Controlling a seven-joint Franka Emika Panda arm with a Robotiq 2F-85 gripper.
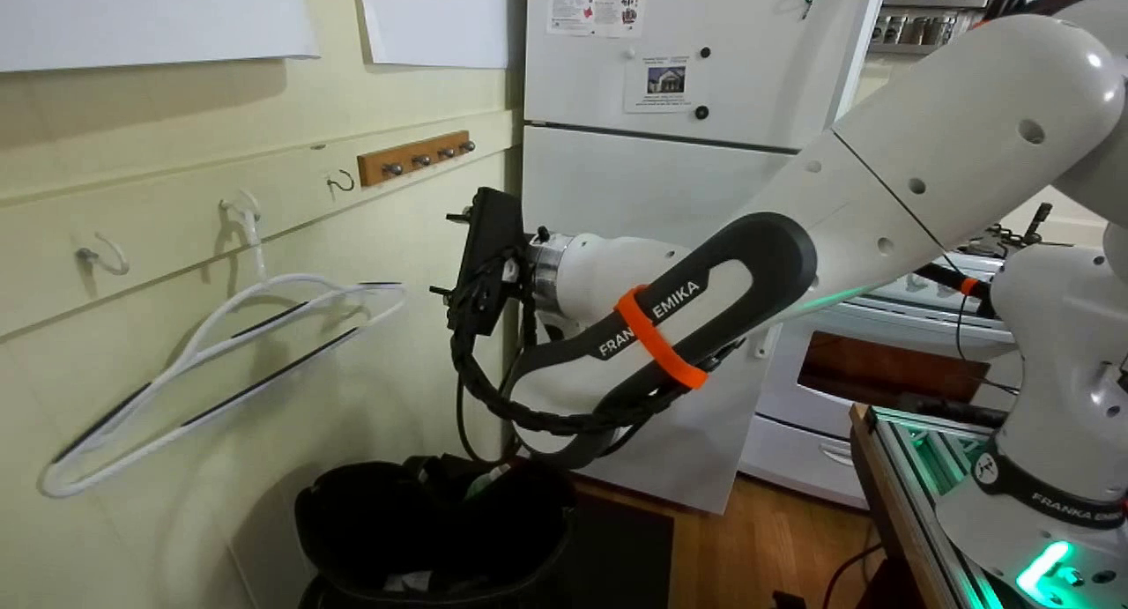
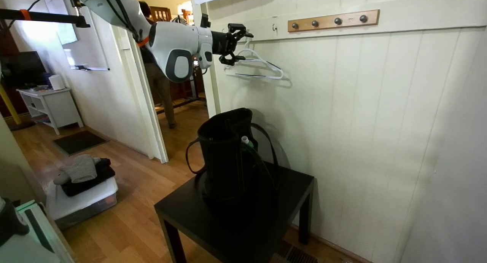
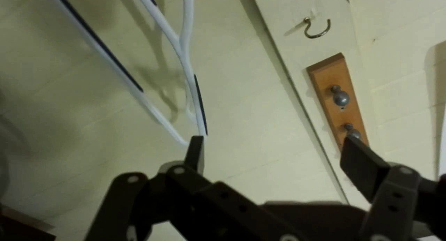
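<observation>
Grpr (image 3: 273, 142) jaws apart, nr wht hanger (image 3: 184, 61)

Wide-spread pincer (image 2: 246, 47) near white hanger (image 2: 262, 77)

In an exterior view the camera looks along the cream wall (image 1: 414, 371), which lines the left of the frame, toward a white refrigerator (image 1: 652, 186) at upper centre, near enough that the Franka arm (image 1: 846, 212) fills much of the right half. In an exterior view angled down over a black side table (image 2: 243, 232), the wall is faced at a slant, with the arm smaller at upper left. The wrist view, just behind the gripper (image 3: 273, 157) at the bottom, faces the wall closely and askew; all three share the white clothes hanger (image 3: 183, 54) and wooden peg rack (image 2: 326, 23).
</observation>
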